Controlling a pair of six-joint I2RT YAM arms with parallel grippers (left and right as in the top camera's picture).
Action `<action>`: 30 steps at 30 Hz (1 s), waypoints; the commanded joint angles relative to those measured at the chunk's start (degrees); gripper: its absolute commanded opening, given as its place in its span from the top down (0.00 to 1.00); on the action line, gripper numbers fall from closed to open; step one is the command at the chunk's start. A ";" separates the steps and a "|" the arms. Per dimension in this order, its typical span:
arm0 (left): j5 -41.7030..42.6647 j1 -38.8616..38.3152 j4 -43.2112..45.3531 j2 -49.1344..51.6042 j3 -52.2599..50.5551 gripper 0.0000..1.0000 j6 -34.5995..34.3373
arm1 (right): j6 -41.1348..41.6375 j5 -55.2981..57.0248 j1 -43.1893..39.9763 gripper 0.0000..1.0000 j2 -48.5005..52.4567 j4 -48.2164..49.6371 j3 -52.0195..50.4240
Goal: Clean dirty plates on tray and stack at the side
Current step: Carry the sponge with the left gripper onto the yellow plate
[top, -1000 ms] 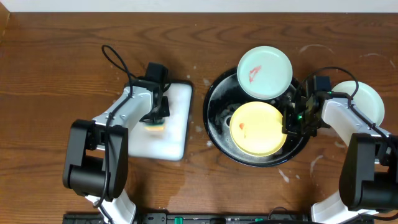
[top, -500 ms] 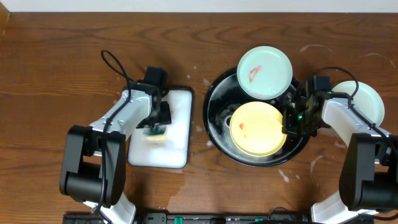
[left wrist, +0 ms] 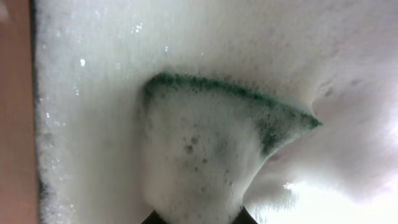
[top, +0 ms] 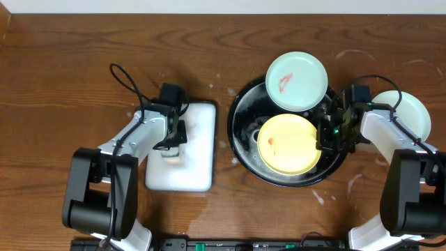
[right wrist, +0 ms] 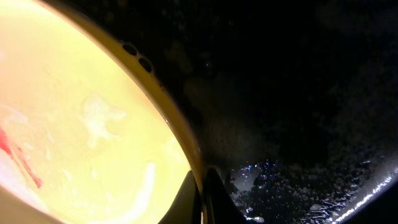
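The dark wood surface (top: 63, 63) carries a foamy white tray (top: 191, 167) on my left and the black tray (top: 244, 129) on my right. My right gripper (top: 326, 136) is pinched on the right rim of the yellow plate (top: 289, 143), which lies in the black tray with a red smear still on it. My left gripper (top: 172, 143) is closed on the soapy sponge (left wrist: 205, 155), pressed into the foam.

A smeared mint plate (top: 297, 81) overhangs the black tray's far rim, and another mint plate (top: 412, 115) sits on the surface to the right.

The wet plate rim could slip from my thin pinch. Pushing the sponge sideways could also drag the light white tray along.

Compared with a second ago, the white tray has swung straighter and my left arm has moved. My right arm and the plates have not moved.
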 commanded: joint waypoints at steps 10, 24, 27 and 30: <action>14.56 -1.20 -5.57 -10.32 8.92 0.92 0.00 | 1.16 4.20 0.22 0.99 0.70 -0.59 -0.50; 16.57 -19.30 1.22 -10.14 16.15 0.93 -6.64 | 1.11 1.97 0.24 0.99 0.70 -0.09 -0.50; 16.39 -23.39 5.49 -7.32 16.15 0.93 -8.33 | 1.11 1.22 0.28 0.99 0.70 0.79 -0.50; 16.44 -26.45 9.57 -2.49 16.15 0.92 -8.55 | 1.09 1.20 0.98 0.99 0.70 2.64 -0.50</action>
